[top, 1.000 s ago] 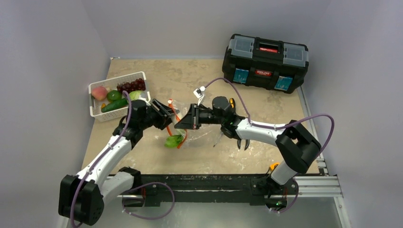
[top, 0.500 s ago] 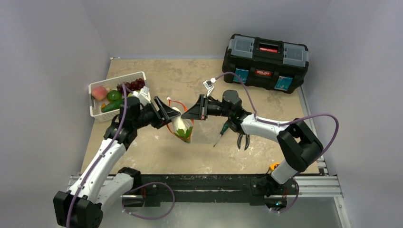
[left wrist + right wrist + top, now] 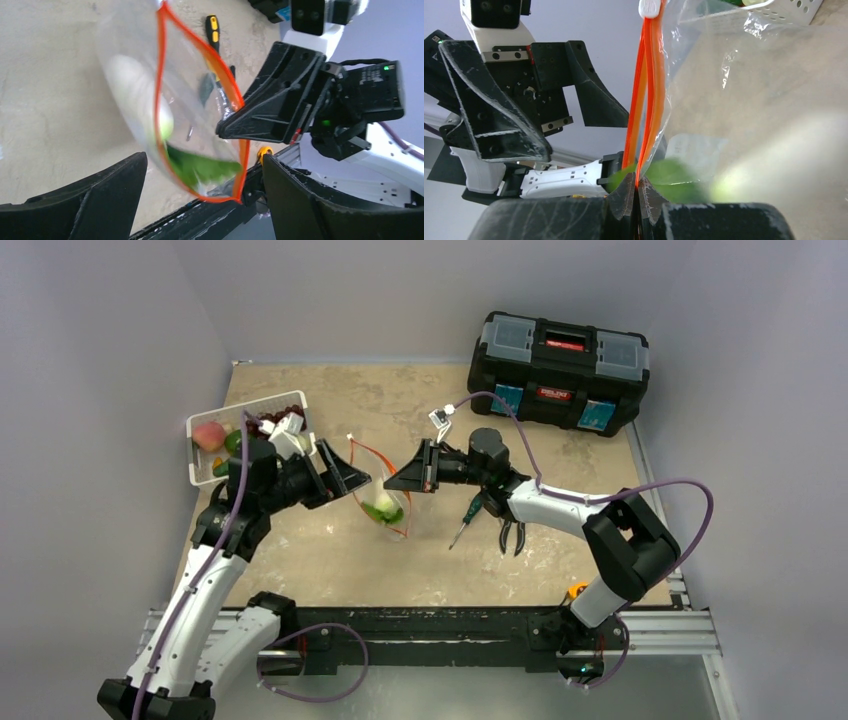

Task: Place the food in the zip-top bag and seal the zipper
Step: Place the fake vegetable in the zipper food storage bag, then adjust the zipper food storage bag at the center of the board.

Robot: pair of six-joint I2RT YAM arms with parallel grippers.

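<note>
Hanging from your right tool [image 3: 636,199], the bag [image 3: 386,502] sits over the middle of the worktop [image 3: 340,400], between your two arms. That tool is clenched on the zipper [image 3: 647,100], pinching the orange-red strip partway along one side of the mouth. From the right wrist you see the two halves of the strip running up almost together to a small white tab [image 3: 651,7]. From the left wrist the same strip bows out into a long loop, so the mouth stands open. The plastic is clear and crinkly, catching glare, and the worktop shows through it.

Inside you have the cabbage [image 3: 199,170], with its green leaves low in the bag and a pale rounded part above them against the wall. Whether the bag's bottom touches the worktop you cannot tell.

Your left tool [image 3: 338,476] is released, jaws spread wide and holding nothing, facing the open mouth from just beside it.

Behind your left arm the basket [image 3: 199,476] holds the peach [image 3: 208,435] and a green fruit [image 3: 233,442]. The arm hides most of the rest.

A screwdriver [image 3: 462,524] and pliers [image 3: 510,537] lie under your right arm, and a toolbox [image 3: 558,370] stands at the far right.
</note>
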